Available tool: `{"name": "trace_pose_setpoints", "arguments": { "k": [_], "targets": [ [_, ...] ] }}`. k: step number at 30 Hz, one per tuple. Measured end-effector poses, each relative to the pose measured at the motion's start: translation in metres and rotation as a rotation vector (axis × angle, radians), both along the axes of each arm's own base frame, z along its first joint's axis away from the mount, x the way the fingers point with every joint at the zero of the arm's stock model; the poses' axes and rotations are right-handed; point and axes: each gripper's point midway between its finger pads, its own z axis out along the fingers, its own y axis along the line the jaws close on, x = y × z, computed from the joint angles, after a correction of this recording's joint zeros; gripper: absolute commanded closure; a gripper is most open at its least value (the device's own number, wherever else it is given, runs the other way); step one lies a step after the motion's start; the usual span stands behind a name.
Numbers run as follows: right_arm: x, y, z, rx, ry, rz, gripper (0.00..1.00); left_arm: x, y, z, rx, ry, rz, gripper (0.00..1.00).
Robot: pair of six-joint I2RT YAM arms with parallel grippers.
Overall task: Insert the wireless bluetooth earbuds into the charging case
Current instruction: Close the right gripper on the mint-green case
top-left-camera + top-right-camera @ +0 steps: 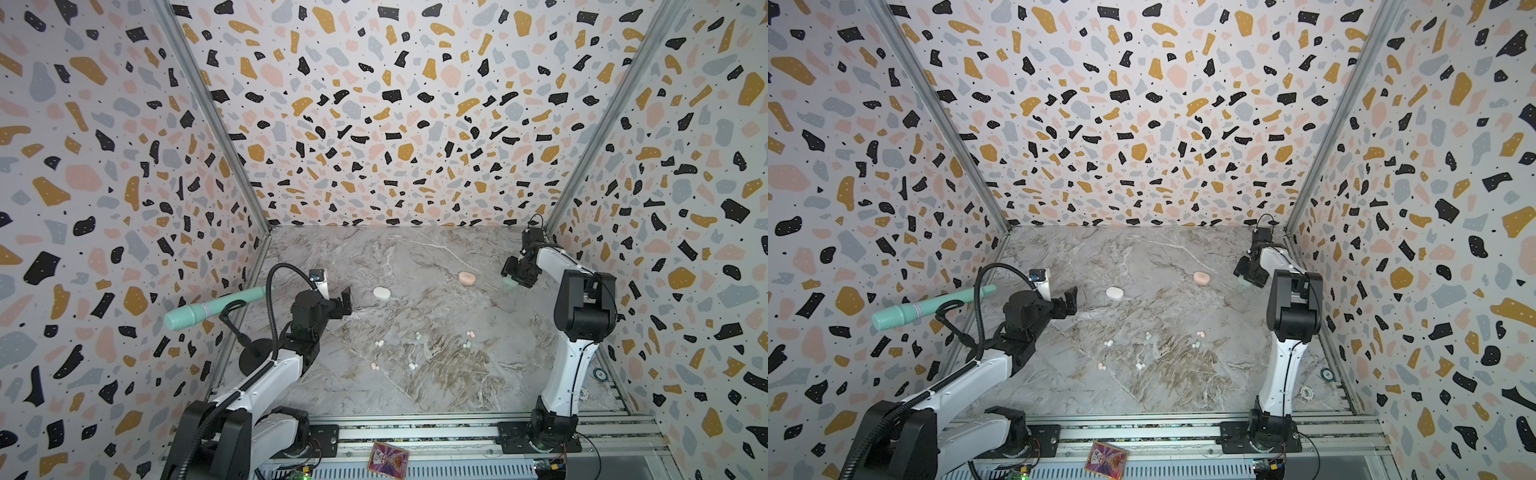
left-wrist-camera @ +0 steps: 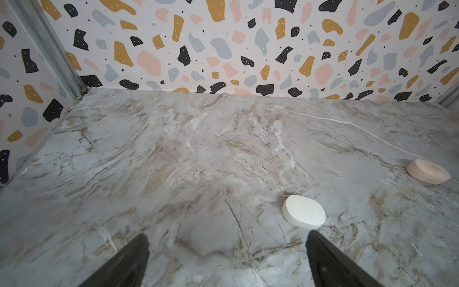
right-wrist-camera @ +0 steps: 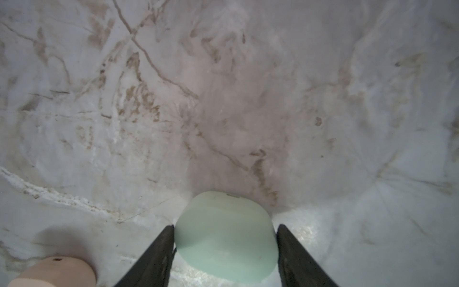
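Several tiny wireless bluetooth earbuds lie in pairs mid-table: white [image 1: 379, 343], pink [image 1: 374, 366], mint [image 1: 467, 345]. A white charging case [image 1: 381, 293] and a pink case [image 1: 467, 278] rest shut further back. My right gripper [image 3: 224, 226] is at the back right, part open around a pale mint case [image 3: 224, 238], one finger against each side of it on the table. In both top views the arm hides most of that case [image 1: 1243, 284]. My left gripper [image 2: 227, 234] hovers open and empty, just left of the white case [image 2: 303, 211].
A mint microphone [image 1: 208, 309] on a black stand juts in from the left wall beside my left arm. A colourful card [image 1: 388, 457] lies on the front rail. Two round chips [image 1: 1327, 375] sit by the right wall.
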Motion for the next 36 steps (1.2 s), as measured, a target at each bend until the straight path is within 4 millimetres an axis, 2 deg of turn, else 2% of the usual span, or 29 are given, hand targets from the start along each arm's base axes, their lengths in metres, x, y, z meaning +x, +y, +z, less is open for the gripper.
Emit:
{"name": "trace_pose_setpoints", "arguments": {
  "k": [10, 15, 17, 22, 25, 29, 33, 36],
  "targets": [
    [0.001, 0.000, 0.001, 0.002, -0.002, 0.001, 0.45, 0.000, -0.001, 0.000, 0.007, 0.000, -0.005, 0.00],
    [0.001, 0.003, 0.005, 0.005, -0.012, 0.019, 0.45, -0.004, -0.013, -0.003, 0.018, 0.016, -0.042, 0.00],
    [-0.003, 0.005, 0.007, 0.001, -0.011, 0.031, 0.45, -0.006, -0.020, -0.005, 0.024, 0.025, -0.065, 0.00],
    [-0.029, 0.015, 0.010, -0.002, 0.018, 0.066, 0.45, -0.011, -0.040, -0.004, 0.040, 0.031, -0.125, 0.00],
    [-0.040, 0.018, 0.011, -0.003, 0.031, 0.077, 0.40, -0.012, -0.047, -0.003, 0.048, 0.027, -0.146, 0.00],
    [-0.040, 0.018, 0.011, -0.004, 0.033, 0.078, 0.29, -0.012, -0.047, -0.007, 0.059, 0.038, -0.146, 0.00],
    [-0.036, 0.017, 0.012, -0.008, 0.027, 0.070, 0.22, -0.012, -0.047, -0.009, 0.063, 0.041, -0.142, 0.00],
    [-0.024, 0.015, 0.012, -0.015, 0.016, 0.059, 0.19, -0.012, -0.047, -0.009, 0.064, 0.041, -0.141, 0.00]
  ]
}}
